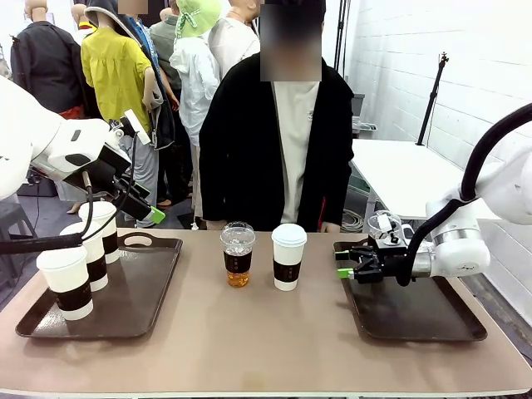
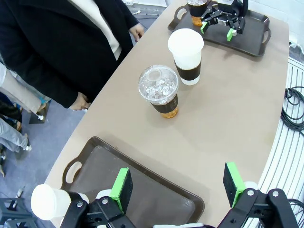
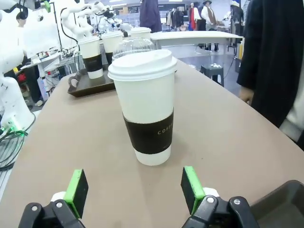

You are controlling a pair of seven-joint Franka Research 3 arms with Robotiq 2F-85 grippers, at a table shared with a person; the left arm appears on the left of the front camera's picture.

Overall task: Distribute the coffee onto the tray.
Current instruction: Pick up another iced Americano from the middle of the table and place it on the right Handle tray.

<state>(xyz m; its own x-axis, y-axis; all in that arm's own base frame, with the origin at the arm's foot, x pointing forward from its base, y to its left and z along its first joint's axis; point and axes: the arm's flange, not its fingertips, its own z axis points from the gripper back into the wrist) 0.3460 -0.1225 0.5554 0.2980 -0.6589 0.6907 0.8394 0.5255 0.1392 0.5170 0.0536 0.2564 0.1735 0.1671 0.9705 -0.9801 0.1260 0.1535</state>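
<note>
My right gripper lies low over the inner end of the right tray. Its jaws are spread wide with nothing between them, and it points across the table at the paper cup. That cup stands upright in the middle of the table, lid on and a dark sleeve around it. In the right wrist view it is straight ahead of my green pads, which are apart from it. Just beside it, toward my left, stands the iced cup with its dome lid on and amber coffee in its lower part; the two are close but not touching. A second iced cup stands at the far end of the right tray, just behind my right gripper. My left gripper hangs above the left tray, jaws likewise wide apart and holding nothing. Three paper cups, lidded and sleeved, stand in a row along that tray's left side, from near edge to far. The person stands at the far edge of the table, behind the two middle cups.
</note>
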